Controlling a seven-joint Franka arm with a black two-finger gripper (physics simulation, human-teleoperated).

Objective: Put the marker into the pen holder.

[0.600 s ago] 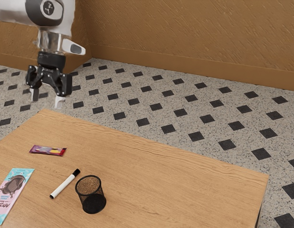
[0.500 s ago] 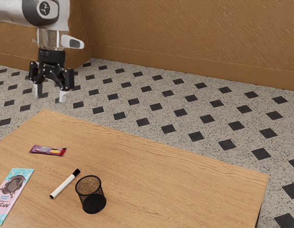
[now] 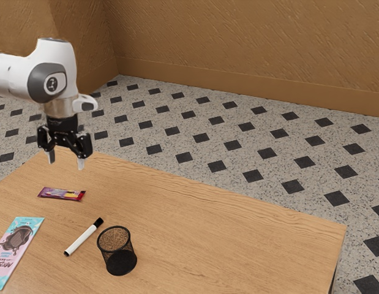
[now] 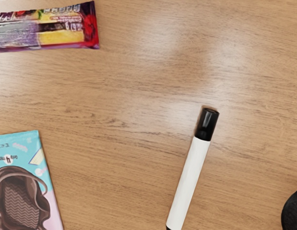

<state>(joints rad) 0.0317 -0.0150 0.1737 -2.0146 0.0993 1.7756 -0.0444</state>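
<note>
Pincer (image 3: pixel 66 163) is wide open up above the worktop (image 3: pixel 195 226), fingers spread. Marker (image 3: pixel 84 237) is just lying on its side right beside the upright pen holder (image 3: pixel 120 260), black cap towards the worktop's far edge, wrapped bar (image 3: pixel 62 194) closer to that edge.

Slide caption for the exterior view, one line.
Open fingers above the table; marker lies beside the empty pen holder, snack bar and pouch nearby.

Bar (image 3: pixel 62 194): purple-red, flat, near the table (image 3: pixel 207 233) corner at the exterior view's left.
Packet (image 3: pixel 16 248): pink-blue, flat, farther from that corner.
</note>
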